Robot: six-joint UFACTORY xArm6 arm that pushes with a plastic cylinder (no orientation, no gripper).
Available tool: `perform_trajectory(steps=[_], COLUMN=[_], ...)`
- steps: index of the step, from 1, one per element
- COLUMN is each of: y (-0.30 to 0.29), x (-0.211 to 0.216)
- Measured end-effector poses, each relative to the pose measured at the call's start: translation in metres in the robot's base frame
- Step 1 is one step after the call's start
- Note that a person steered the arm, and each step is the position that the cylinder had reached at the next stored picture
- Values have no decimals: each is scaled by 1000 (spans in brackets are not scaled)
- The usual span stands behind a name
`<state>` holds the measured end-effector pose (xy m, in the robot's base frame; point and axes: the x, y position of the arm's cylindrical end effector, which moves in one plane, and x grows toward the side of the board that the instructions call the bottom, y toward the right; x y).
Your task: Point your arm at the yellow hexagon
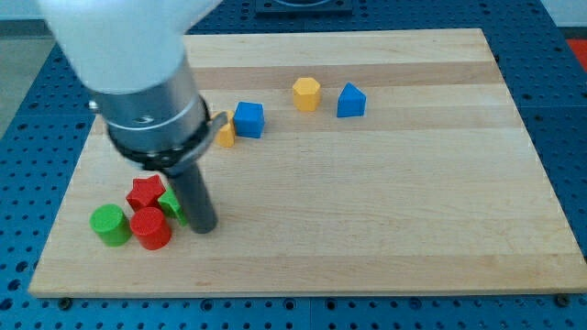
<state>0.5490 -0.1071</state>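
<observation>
My tip (pixel 204 227) rests on the counter (pixel 367 220) at the view's lower left. The end effector is a bare rod with nothing to open or close, and it grasps nothing. Just to the tip's left sits a tight cluster: a green block (pixel 171 203), half hidden behind the rod, a red star (pixel 145 192), a red cylinder (pixel 151 228) and a green cylinder (pixel 110 225) at the far left. The yellow hexagon (pixel 306 93) lies well apart, toward the view's top, right of centre. Just to its right is a blue block (pixel 350 101) with a peaked top. Between the tip and the hexagon stand a blue cube (pixel 249 119) and a small yellow block (pixel 225 137), partly hidden by the arm's housing.
</observation>
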Motion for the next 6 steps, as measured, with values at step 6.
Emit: perform_trajectory(steps=[6], y=[101], x=[-164])
